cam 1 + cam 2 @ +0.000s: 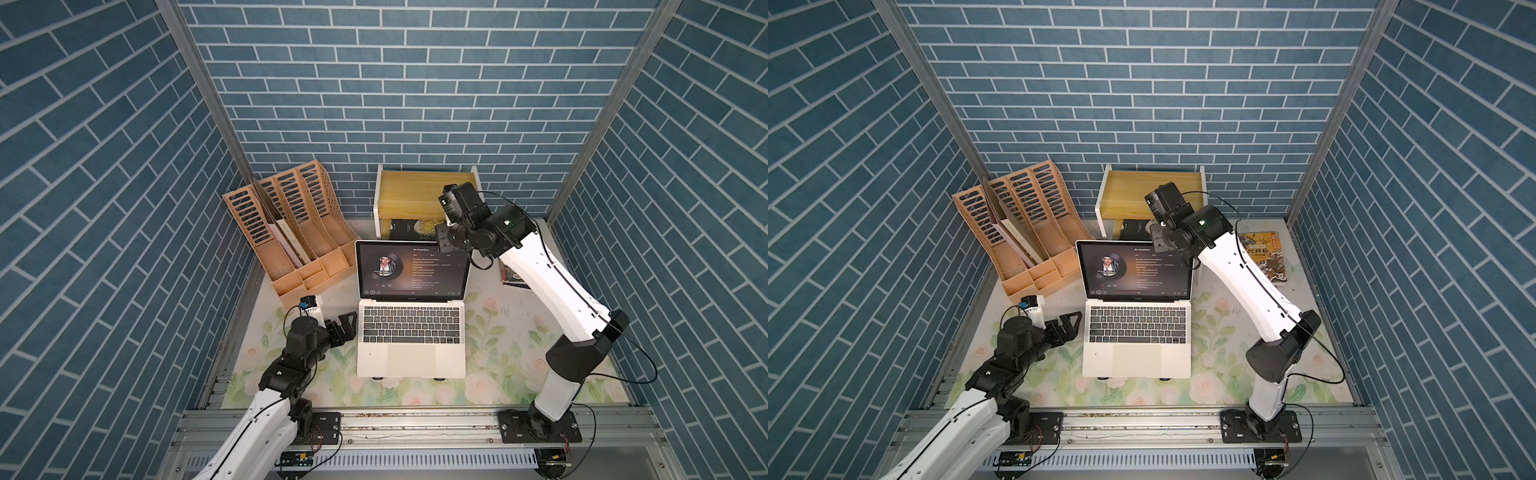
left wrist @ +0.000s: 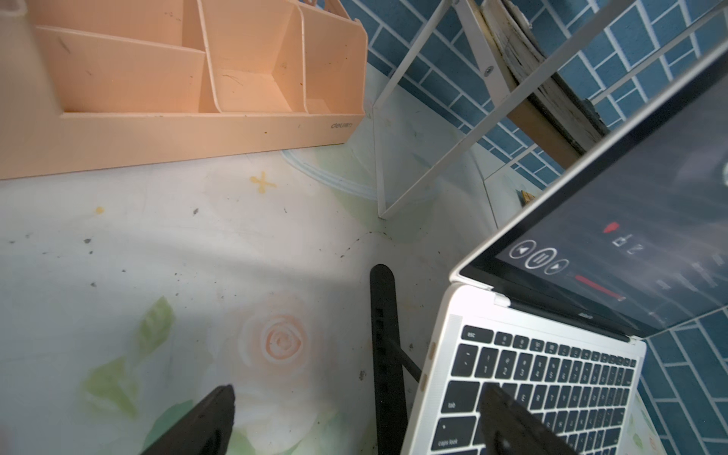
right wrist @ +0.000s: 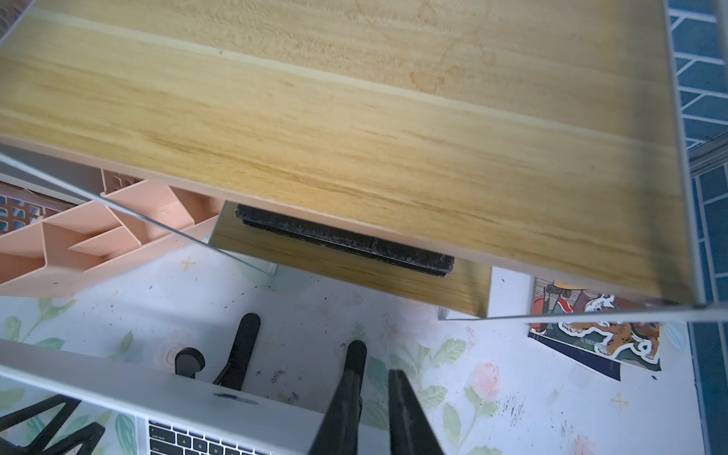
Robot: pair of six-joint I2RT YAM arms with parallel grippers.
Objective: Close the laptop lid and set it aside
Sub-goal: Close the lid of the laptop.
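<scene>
Lid-closing is in hand: the right gripper (image 1: 444, 244), jaws shut, sits at the upper-right corner of the open laptop lid (image 1: 411, 268), mid-frame, and should next push it down; the left gripper (image 1: 347, 326) hangs open.

laptop (image 1: 409, 357) silver, keys (image 1: 410, 324) black | organizer (image 1: 328, 266) peach | mat (image 1: 507, 349) floral | walls (image 1: 395, 83) blue brick

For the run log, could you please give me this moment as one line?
laptop lid: open | right claw: shut at lid's top right corner | left claw: open, beside laptop
</scene>
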